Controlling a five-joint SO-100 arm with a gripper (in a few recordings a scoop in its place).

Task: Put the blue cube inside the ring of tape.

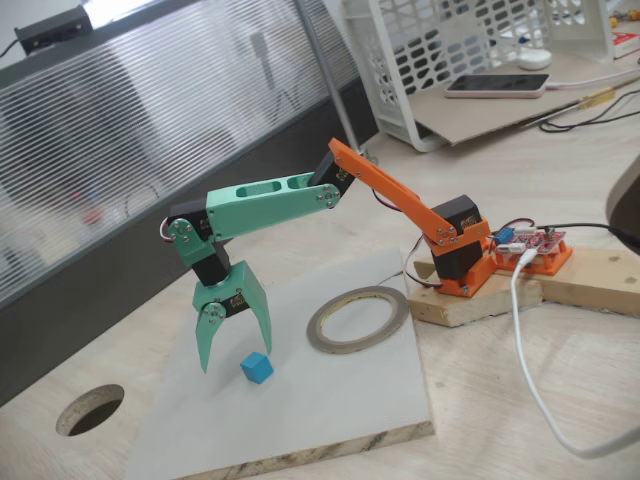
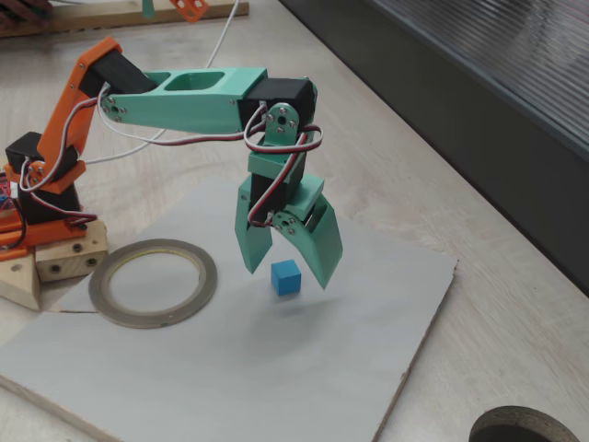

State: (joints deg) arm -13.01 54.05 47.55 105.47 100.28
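Note:
The blue cube (image 1: 256, 367) (image 2: 286, 276) is a tiny sky-blue block resting on a pale grey board (image 1: 340, 410) (image 2: 230, 368). My green gripper (image 1: 237, 355) (image 2: 287, 273) points down over it, open, fingers spread wide. In one fixed view the cube sits between the two fingertips. In the other it lies just below and in front of the right finger (image 1: 262, 320). No finger visibly touches it. The ring of tape (image 1: 330, 338) (image 2: 138, 318) lies flat on the same board, a few cube-widths from the cube towards the arm's base, and its opening is bare.
The arm's orange base (image 1: 460, 262) (image 2: 41, 184) stands on wooden blocks (image 1: 470, 305) (image 2: 55, 262) beside the board. A white cable (image 1: 530, 380) trails across the table. A round hole (image 1: 90, 410) (image 2: 525, 425) is cut in the wooden tabletop. A white basket (image 1: 440, 60) and a phone (image 1: 497, 86) lie at the back.

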